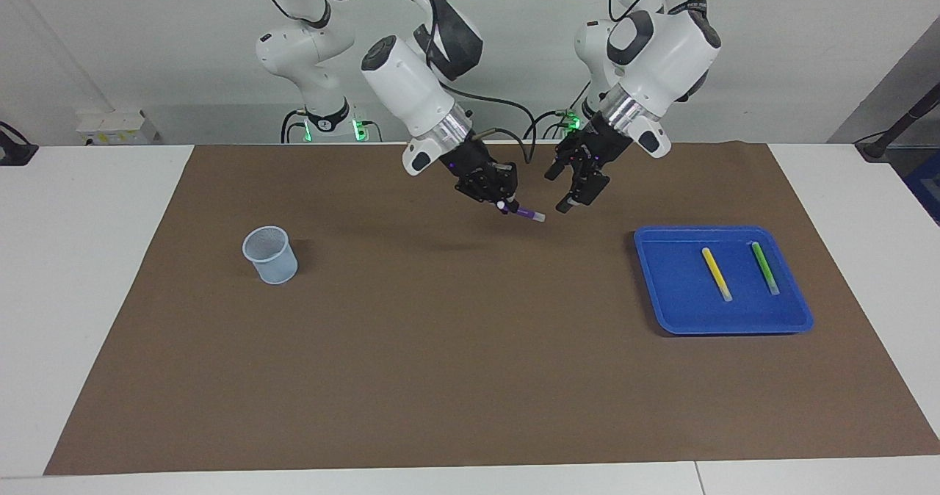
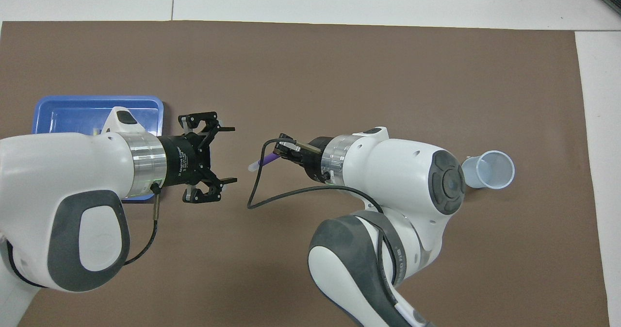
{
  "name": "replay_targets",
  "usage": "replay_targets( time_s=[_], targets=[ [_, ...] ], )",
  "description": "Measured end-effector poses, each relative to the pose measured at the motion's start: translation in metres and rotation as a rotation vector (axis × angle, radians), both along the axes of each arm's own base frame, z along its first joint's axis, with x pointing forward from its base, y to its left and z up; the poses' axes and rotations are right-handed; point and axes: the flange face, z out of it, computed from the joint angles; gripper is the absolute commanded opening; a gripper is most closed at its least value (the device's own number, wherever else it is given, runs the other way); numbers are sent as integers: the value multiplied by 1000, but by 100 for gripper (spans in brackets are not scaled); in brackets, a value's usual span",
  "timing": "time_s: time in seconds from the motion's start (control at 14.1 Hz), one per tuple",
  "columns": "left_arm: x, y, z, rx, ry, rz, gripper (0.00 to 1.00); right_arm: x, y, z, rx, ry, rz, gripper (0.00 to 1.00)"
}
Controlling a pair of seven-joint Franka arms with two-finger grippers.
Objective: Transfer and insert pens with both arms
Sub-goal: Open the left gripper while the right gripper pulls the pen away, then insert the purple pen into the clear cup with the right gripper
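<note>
The purple pen (image 1: 527, 214) (image 2: 265, 159) hangs in the air over the brown mat, pale cap pointing toward the left arm's end. My right gripper (image 1: 505, 204) (image 2: 283, 153) is shut on its purple end. My left gripper (image 1: 564, 188) (image 2: 231, 155) stands open a short gap from the cap, holding nothing. The yellow pen (image 1: 716, 273) and the green pen (image 1: 764, 268) lie side by side in the blue tray (image 1: 675, 282) (image 2: 73, 111). In the overhead view my left arm covers both of them.
A pale translucent cup (image 1: 271, 255) (image 2: 489, 170) stands upright on the mat (image 1: 440, 348) toward the right arm's end. The tray sits toward the left arm's end. The white bases of my own arms, with green lights (image 1: 316, 124), stand at the robots' edge of the table.
</note>
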Motion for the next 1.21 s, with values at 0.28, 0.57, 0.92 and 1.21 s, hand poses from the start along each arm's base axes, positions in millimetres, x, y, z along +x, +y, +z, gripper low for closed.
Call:
replay_targets(
  time_s=[0.28, 0.57, 0.92, 1.21],
  targets=[
    [12, 93, -8, 53, -81, -240, 100, 5, -40, -11, -264, 14, 201, 0],
    [7, 188, -12, 148, -137, -441, 100, 4, -77, -14, -471, 21, 396, 0],
    [-3, 244, -12, 290, -183, -682, 100, 14, -155, -1, -652, 14, 655, 0],
    [-7, 268, -13, 444, -220, -994, 100, 25, -225, 14, -792, -12, 866, 0]
  ],
)
